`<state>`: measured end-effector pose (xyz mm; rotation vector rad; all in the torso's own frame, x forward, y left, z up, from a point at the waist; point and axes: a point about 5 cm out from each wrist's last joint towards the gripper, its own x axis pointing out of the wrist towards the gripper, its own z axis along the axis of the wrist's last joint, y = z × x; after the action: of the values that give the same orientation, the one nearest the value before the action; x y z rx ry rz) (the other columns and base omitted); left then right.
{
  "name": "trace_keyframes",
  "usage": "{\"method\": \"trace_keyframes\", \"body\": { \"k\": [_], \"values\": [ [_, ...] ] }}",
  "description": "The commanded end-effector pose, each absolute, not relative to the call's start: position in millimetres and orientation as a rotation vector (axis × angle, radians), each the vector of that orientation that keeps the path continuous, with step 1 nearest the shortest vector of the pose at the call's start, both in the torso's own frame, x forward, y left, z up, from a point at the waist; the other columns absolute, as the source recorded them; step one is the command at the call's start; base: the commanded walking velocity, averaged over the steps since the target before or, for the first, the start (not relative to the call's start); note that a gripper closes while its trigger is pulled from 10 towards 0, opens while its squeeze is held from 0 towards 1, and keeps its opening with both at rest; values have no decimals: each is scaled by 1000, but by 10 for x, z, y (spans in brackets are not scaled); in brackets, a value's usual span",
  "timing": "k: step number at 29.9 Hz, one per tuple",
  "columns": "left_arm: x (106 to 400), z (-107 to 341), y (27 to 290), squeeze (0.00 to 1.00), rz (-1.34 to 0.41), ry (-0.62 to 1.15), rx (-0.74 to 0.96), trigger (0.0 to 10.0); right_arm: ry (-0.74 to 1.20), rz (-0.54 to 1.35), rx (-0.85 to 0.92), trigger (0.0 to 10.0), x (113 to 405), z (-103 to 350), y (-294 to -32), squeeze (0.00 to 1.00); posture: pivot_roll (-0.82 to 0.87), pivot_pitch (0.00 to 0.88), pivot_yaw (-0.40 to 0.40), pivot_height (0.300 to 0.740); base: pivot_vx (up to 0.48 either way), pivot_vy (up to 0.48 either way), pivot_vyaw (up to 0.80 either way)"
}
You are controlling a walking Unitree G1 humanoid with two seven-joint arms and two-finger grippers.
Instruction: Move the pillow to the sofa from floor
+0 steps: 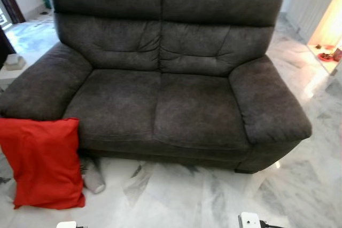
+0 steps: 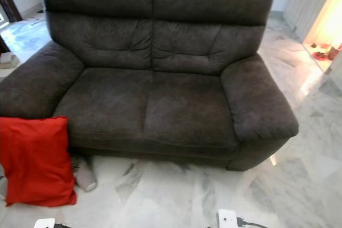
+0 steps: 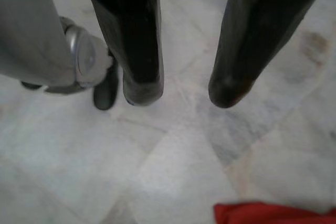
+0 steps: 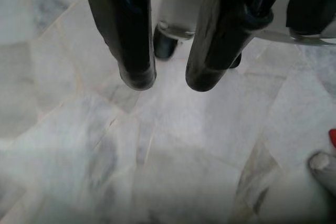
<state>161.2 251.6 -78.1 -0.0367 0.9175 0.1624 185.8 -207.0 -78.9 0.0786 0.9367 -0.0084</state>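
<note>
A red pillow [image 1: 45,161] stands on the marble floor, leaning against the front of the left armrest of the dark grey two-seat sofa [image 1: 160,102]. The sofa's seat cushions are bare. Both arms hang low over the floor in front of the sofa. In the left wrist view, my left gripper [image 3: 186,95] is open above the marble with nothing between its fingers, and a corner of the red pillow [image 3: 273,213] lies a little beyond the fingertips. My right gripper [image 4: 170,82] is also open over bare floor.
A grey rolled object [image 1: 93,177] lies on the floor between the pillow and the sofa's base. A low white table [image 1: 10,70] stands beyond the left armrest. A lit shelf with red items [image 1: 325,56] is at the far right. Marble floor [image 1: 203,196] stretches before the sofa.
</note>
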Motion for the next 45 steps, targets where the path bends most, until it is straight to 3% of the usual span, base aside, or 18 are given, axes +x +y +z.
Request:
{"method": "trace_keyframes", "body": {
  "k": [1, 22, 45],
  "values": [
    [1561, -797, 2540, 0, 164, 938, -32, 10000, 960, -11, 87, 10000, 1800, -822, -2052, 0, 71, 101, 11, 740, 0, 431, 0],
    [1576, -789, 2549, 0, 166, 936, -34, 10000, 961, 2, 77, 10000, 1817, -815, -2047, 0, 74, 132, 8, 740, 0, 417, 0],
    [1591, -781, 2552, 0, 153, 934, -21, 10000, 960, 16, 67, 10000, 1830, -809, -2043, 0, 75, 140, 9, 740, 0, 0, 0]
  ]
}}
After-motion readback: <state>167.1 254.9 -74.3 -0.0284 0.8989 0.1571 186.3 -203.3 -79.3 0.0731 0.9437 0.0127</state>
